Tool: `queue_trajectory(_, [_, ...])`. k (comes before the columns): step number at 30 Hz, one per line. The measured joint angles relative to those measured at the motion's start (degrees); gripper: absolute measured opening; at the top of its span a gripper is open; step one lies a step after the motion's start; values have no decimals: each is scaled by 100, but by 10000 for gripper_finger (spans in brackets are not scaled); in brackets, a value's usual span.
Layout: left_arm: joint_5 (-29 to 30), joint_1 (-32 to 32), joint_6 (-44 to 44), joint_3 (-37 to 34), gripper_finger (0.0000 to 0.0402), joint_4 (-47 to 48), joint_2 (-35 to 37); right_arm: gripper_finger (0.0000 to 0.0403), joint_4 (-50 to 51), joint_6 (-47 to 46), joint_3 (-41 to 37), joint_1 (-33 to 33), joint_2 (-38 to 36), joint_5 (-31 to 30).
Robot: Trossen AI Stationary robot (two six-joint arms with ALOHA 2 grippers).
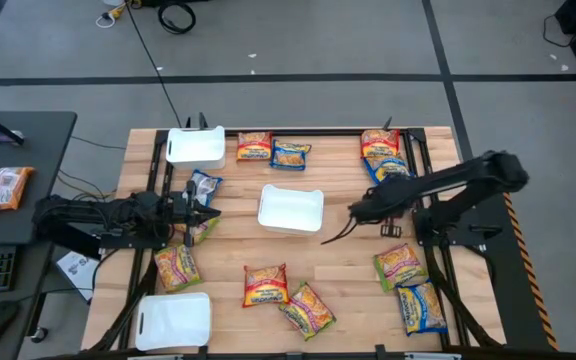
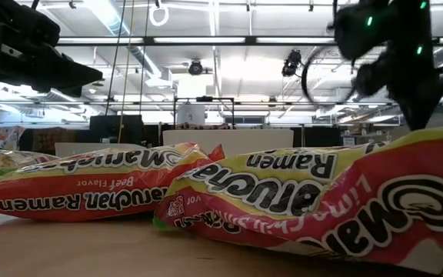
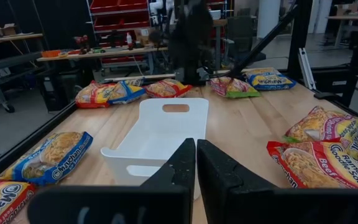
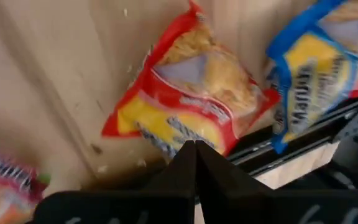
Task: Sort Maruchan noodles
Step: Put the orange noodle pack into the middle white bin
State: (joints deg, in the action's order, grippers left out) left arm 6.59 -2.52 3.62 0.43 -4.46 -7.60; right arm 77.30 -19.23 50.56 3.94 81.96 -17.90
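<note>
Red ramen packet (image 4: 188, 106) lying flat, long axis diagonal, right pincer (image 4: 195, 147) closed empty above it

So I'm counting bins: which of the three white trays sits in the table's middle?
The white tray lying between the two grippers; the other trays sit at the left side's far and near corners.

worktop (image 1: 338, 275): wood | white trays: centre (image 1: 290, 210), far-left corner (image 1: 195, 147), near-left corner (image 1: 174, 321) | dark desk (image 1: 28, 170): left of worktop
</note>
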Motion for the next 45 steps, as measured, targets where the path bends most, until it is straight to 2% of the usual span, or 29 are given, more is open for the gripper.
queue_trajectory(5, [0,0,0,0,23,1,0,7,-826,7,-398,-265,381,273])
queue_trajectory(10, [0,-1,0,0,23,1,0,6,-737,-159,-601,-305,378,149])
queue_trajectory(15, [0,0,0,0,23,-1,0,6,-937,-107,-967,-283,391,495])
queue_trajectory(19, [0,-2,1,0,23,1,0,6,-993,-154,-968,-218,570,862])
queue_trajectory(21, [9,1,0,0,23,-14,0,6,-1096,-211,-968,-109,602,1136])
queue_trajectory(26, [609,16,-12,0,23,-95,-23,6,-1913,-682,-957,321,525,2311])
queue_trajectory(29, [759,15,-355,0,23,-321,-25,6,-2557,-1128,-870,619,400,3196])
queue_trajectory(31, [755,15,-696,0,23,-432,-27,6,-2780,-1492,-697,843,245,3424])
queue_trajectory(35, [525,15,-1787,0,23,-641,-26,7,-2951,-2004,-136,1269,-216,3095])
queue_trajectory(39, [412,13,-1934,0,23,-601,-26,7,-2779,-2188,456,1562,-811,2472])
queue_trajectory(42, [461,15,-1646,0,23,-593,-26,7,-2036,-2500,794,1647,-1147,2085])
queue_trajectory(45, [472,15,-1358,0,23,-599,-26,7,-750,-2828,859,1662,-1277,1562])
